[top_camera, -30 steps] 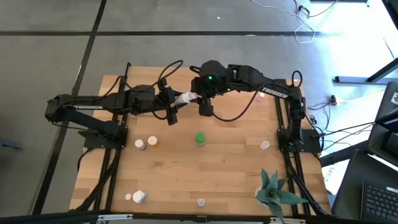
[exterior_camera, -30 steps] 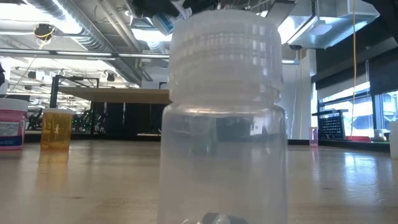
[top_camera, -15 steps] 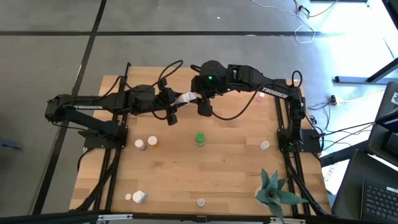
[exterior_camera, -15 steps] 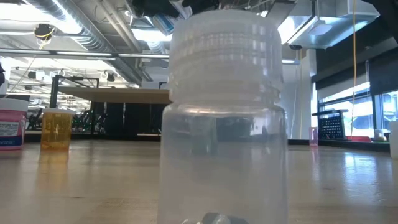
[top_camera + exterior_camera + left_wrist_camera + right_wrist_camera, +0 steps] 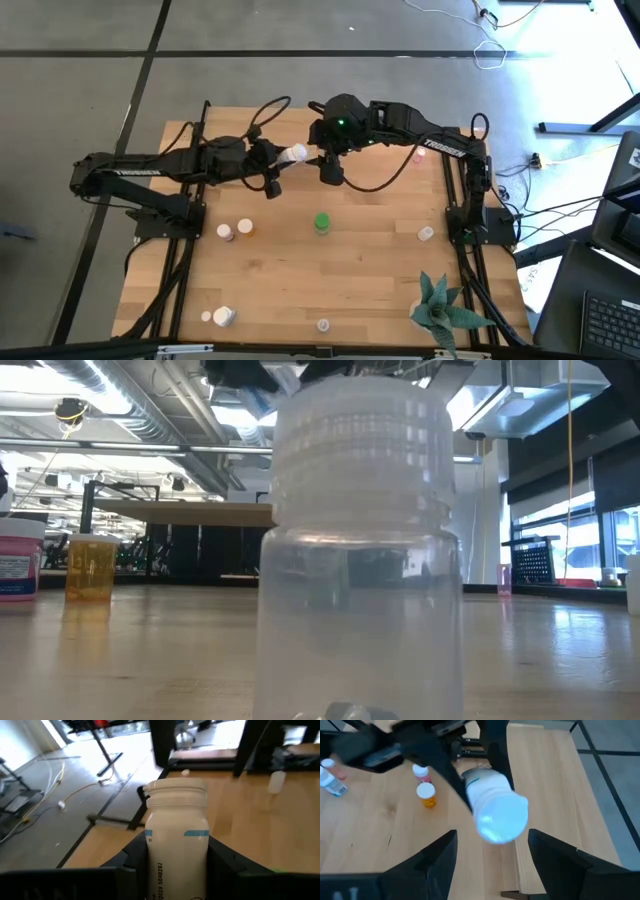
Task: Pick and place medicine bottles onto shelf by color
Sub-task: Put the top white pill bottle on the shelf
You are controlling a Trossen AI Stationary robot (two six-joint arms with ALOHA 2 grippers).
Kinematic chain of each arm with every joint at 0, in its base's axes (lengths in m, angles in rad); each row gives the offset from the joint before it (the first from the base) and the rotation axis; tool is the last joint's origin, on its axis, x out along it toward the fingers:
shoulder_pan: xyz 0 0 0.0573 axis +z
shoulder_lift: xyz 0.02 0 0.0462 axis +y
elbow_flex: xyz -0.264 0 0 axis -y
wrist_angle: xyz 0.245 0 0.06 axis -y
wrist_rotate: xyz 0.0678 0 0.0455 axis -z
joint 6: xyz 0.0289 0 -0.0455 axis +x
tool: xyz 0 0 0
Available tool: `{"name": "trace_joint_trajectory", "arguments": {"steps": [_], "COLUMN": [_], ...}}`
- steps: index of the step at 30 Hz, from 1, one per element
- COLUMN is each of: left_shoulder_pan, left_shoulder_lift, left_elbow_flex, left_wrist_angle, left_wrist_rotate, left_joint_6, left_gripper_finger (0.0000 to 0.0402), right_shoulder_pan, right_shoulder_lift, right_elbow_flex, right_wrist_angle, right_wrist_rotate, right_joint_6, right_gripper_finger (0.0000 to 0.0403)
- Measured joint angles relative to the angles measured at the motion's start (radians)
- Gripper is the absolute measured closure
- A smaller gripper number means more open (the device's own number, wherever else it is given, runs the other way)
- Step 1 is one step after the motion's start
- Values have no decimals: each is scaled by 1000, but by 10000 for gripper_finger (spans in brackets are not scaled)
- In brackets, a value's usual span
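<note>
Handover near done: my left gripper (image 5: 175, 865) now clamps the white bottle (image 5: 295, 154) mid-air over the table's far side, while my right gripper (image 5: 492, 850) has spread wide, letting go. Shelf placement next.

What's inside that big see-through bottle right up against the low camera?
The clear bottle looks nearly empty: only a small pale lump shows at its bottom, cut off by the picture's edge. Its ribbed white cap hides the neck, and the bottle covers the middle of the table behind it.
</note>
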Motion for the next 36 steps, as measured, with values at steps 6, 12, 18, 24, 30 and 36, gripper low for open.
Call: {"name": "trace_joint_trajectory", "arguments": {"steps": [6, 12, 18, 24, 30, 36], "left_shoulder_pan": [7, 7, 7, 7, 7, 7], "left_shoulder_lift": [-86, -191, -313, -417, -497, -621], "left_elbow_flex": [1, 1, 0, 0, -50, -185], "left_wrist_angle": [-34, -84, -210, -288, -308, -256], "left_wrist_rotate": [-74, -151, -251, -272, -291, -295], "left_joint_6": [-28, -40, -94, -134, -154, -206], "left_gripper_finger": [281, 280, 279, 279, 278, 278], "right_shoulder_pan": [0, 0, 0, 0, 0, 0], "right_shoulder_lift": [-2, -20, -26, -26, -27, -27], "right_elbow_flex": [74, 82, 82, 82, 82, 82], "right_wrist_angle": [-33, -42, -47, -39, -4, 10], "right_wrist_rotate": [1, 1, 1, 1, 0, 0], "right_joint_6": [-3, -14, -32, -34, -44, -57], "right_gripper_finger": [157, 157, 157, 157, 157, 157]}}
